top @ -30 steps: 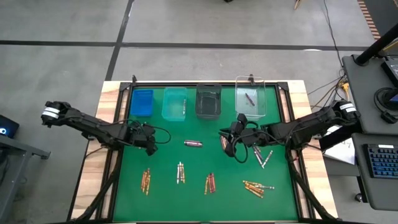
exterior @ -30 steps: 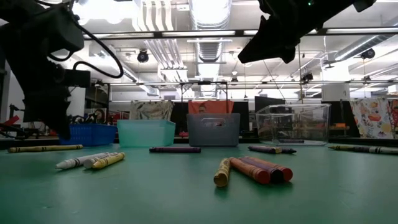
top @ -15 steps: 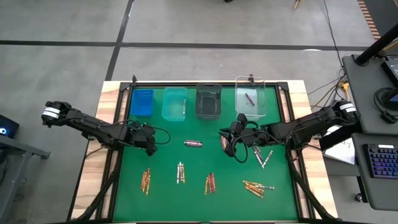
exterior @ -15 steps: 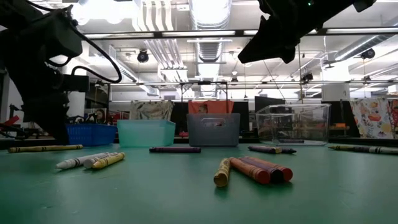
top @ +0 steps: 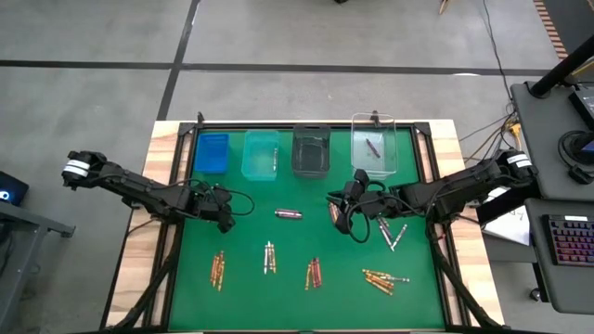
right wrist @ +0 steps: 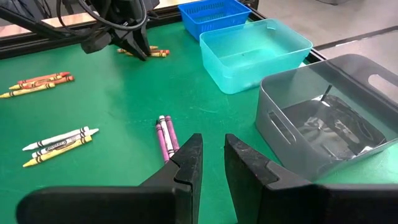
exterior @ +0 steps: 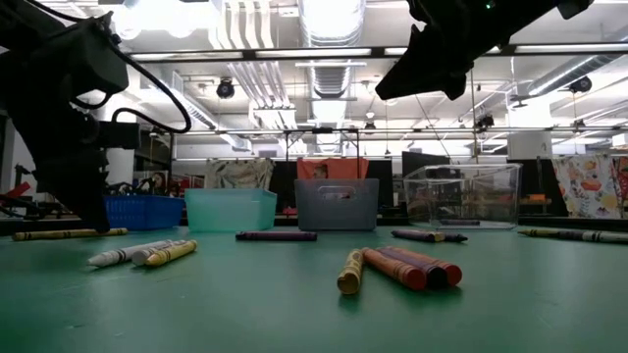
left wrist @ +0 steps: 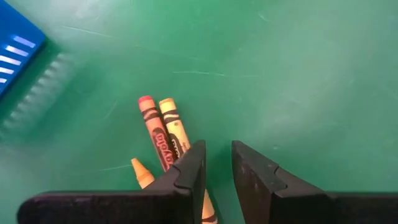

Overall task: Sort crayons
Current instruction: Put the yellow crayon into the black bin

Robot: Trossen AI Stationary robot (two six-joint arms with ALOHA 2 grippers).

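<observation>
In the last second almost nothing has moved. Only the left gripper (top: 223, 215), at the centre left of the high view, has lowered a little toward the green mat. Its fingers stand narrowly apart and hold nothing. They are just above a red and a yellow wax crayon (left wrist: 163, 127) lying side by side.

The right gripper (top: 340, 213), right of centre, has stayed in place to the right of the pair of purple crayons (right wrist: 165, 137), also slightly open and empty.

Other crayon groups (top: 314, 272) lie along the lower part of the mat. I think the next pick is only being lined up, and most of the sorting is not done yet.
</observation>
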